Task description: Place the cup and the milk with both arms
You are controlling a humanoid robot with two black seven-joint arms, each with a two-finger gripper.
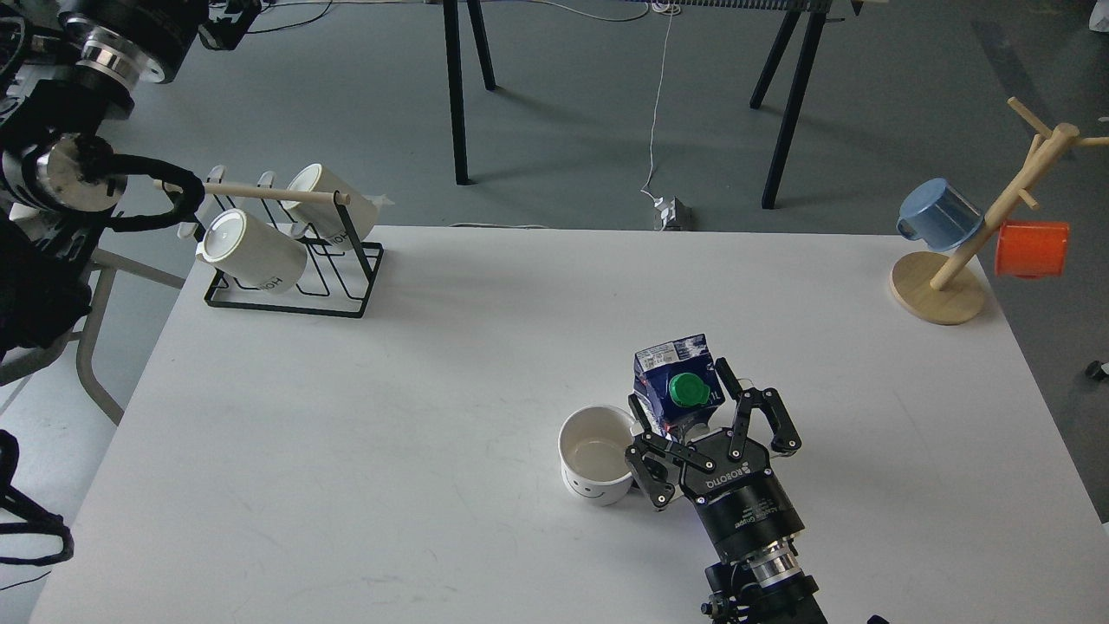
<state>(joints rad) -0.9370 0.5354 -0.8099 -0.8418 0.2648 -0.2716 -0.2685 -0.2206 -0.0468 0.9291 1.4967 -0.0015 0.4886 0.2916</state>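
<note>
The right gripper (693,416) reaches in from the bottom edge with its 2 fingers spread around the upper part of the milk (678,390), 1 finger on each side of the carton; whether the pads press its walls cannot be told. The milk stands upright on the white surface (390,416), right of centre toward the near edge, its green cap (685,390) facing up and its blue sides dented.

Just left of the carton, touching or nearly touching the gripper's left finger, sits the cup (596,455). It is upright, mouth up, with nothing visible inside, and its small smiley face looks toward the near edge. Its handle is hidden behind the finger.

At the far left corner of the surface a black wire rack (299,290) with a wooden bar holds 2 white mugs (251,250) tilted on their sides, bottoms toward the camera.

At the far right a wooden mug tree (962,251) carries a blue cup (940,215) and an orange cup (1031,249), both hanging from its pegs.

The left arm (61,173) is raised at the upper left edge, well apart from the surface; its gripper is partly in sight.
</note>
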